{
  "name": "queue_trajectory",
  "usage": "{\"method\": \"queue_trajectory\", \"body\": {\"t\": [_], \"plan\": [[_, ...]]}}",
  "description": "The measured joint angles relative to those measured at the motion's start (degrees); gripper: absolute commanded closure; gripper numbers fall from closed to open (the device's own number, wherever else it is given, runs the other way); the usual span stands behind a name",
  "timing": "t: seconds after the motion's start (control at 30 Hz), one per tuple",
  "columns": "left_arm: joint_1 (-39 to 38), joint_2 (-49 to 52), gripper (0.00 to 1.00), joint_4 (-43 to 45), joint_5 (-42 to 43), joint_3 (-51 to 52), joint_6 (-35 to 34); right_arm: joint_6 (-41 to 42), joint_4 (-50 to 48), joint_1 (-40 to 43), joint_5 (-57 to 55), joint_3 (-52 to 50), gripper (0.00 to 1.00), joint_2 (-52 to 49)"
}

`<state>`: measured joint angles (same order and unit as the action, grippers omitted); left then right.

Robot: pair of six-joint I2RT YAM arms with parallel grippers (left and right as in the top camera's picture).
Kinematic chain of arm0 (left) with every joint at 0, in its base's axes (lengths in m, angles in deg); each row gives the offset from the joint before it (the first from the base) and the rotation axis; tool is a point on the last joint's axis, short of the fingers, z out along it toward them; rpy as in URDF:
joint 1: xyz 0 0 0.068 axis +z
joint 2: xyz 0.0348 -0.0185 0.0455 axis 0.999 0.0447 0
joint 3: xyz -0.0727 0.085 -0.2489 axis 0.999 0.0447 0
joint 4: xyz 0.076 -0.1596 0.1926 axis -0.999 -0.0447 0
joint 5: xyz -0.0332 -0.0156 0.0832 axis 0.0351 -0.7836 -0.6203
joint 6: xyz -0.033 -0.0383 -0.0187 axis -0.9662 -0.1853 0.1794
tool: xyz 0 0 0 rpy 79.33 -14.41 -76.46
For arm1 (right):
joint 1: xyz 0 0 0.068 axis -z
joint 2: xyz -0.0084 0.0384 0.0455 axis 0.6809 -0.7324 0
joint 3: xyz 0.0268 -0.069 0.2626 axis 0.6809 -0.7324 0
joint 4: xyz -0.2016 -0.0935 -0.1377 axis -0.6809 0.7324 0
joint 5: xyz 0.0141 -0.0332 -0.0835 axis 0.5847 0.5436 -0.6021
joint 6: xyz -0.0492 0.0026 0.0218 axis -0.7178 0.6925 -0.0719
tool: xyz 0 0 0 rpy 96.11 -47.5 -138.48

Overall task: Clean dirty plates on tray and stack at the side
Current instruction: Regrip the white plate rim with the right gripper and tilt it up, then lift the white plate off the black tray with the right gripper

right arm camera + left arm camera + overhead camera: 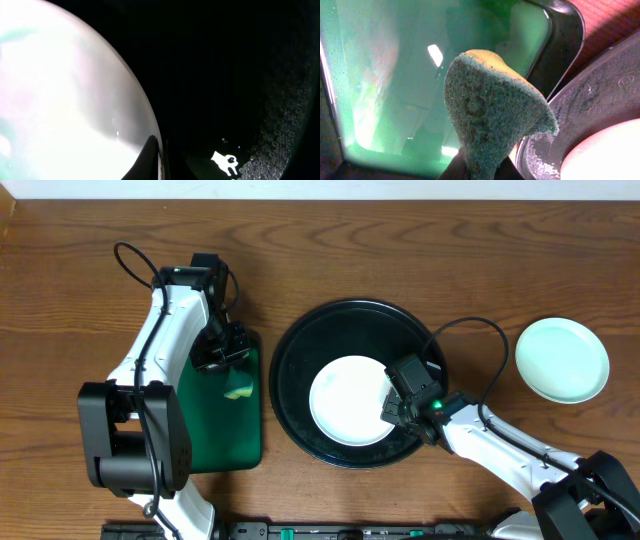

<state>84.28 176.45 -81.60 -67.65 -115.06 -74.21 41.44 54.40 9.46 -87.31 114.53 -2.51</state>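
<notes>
The overhead camera looks straight down on the brown wooden table [60,300], while both wrist cameras sit close, sharing the large round black tray [600,90] and round white plate [60,100].

Left claw [233,375] pinching a sponge [490,115], right claw [392,402] lowered, arm reaching inward, grip unclear

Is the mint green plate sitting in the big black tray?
No, the mint green plate sits outside the black tray, off to its right; only the white plate lies in that tray.
</notes>
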Motion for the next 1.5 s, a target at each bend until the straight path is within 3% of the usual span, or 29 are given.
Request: {"method": "queue_trajectory", "body": {"t": [0.17,0.57,1.07,1.5], "plan": [[0.0,0.02,0.93,-0.22,0.0,0.0,0.17,-5.73,0.57,-0.04,-2.67,-0.02,0.99,1.38],[0.0,0.02,0.93,-0.2,0.0,0.0,0.98,-20.35,6.32,-0.04,-15.96,3.74,0.99,18.36],[0.0,0.02,0.93,-0.2,0.0,0.0,1.03,-36.52,7.56,-0.24,-31.74,6.93,0.99,18.53],[0.0,0.02,0.93,0.24,-0.02,0.0,1.03,-61.59,7.04,-3.04,-42.36,16.46,0.99,18.27]]}}
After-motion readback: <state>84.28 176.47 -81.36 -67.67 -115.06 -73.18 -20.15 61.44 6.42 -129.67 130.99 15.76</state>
